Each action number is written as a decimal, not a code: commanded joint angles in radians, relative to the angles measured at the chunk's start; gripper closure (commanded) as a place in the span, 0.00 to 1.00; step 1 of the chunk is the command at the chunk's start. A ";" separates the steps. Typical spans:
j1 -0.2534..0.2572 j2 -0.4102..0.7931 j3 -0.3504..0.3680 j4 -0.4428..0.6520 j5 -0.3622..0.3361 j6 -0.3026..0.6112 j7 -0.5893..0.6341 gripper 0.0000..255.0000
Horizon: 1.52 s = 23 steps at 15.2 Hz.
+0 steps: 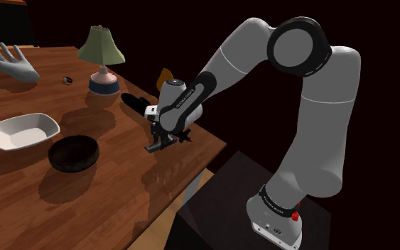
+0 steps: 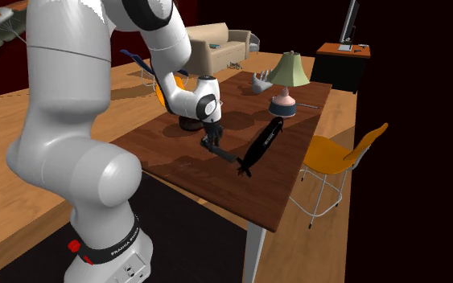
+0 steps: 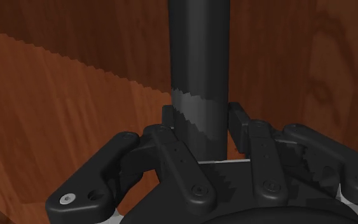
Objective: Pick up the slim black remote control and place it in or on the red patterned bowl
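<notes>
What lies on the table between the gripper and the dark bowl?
Nothing. In the shoulder view, the table from the gripper, clasping the remote, to the dark bowl is bare wood.

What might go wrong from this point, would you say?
The pincer clasps the long remote near one end, so it may pivot or slip when lifted. Its far end lies close to the black torpedo-shaped object's tail and might knock it while swinging toward the dark bowl.
</notes>
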 commanded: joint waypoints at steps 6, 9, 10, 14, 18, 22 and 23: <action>0.011 -0.094 -0.014 -0.014 -0.017 -0.080 0.013 1.00; 0.015 -0.131 -0.019 -0.016 -0.025 -0.116 0.019 1.00; 0.016 -0.144 -0.020 -0.016 -0.027 -0.128 0.020 1.00; 0.019 -0.191 -0.025 -0.014 -0.038 -0.177 0.027 1.00; 0.044 -0.172 -0.014 0.049 -0.047 -0.220 0.072 1.00; 0.091 -0.083 0.006 0.182 -0.056 -0.265 0.148 1.00; 0.102 -0.060 0.010 0.218 -0.058 -0.278 0.165 1.00</action>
